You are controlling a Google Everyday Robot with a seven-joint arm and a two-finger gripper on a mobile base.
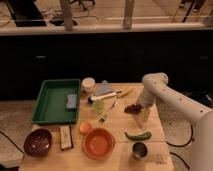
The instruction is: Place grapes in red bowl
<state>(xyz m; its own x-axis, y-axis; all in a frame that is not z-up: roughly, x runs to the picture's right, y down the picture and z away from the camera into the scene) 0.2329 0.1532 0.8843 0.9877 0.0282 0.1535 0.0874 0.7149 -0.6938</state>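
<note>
The grapes (132, 108), a small dark red-purple bunch, lie on the wooden table (120, 160) right of centre. My gripper (142, 114) hangs from the white arm (152, 82) and reaches down at the grapes' right side, close against them and open; I cannot see whether it touches them. The red bowl (98, 143), wide and orange-red, stands near the table's front edge, well left of and nearer than the grapes. Nothing lies in it.
A green pepper (138, 135) and a steel cup (139, 149) sit between the grapes and the front edge. A green tray (56, 101) fills the left side, with a dark purple bowl (38, 142) in front of it. Utensils and a white cup (88, 84) lie at the back.
</note>
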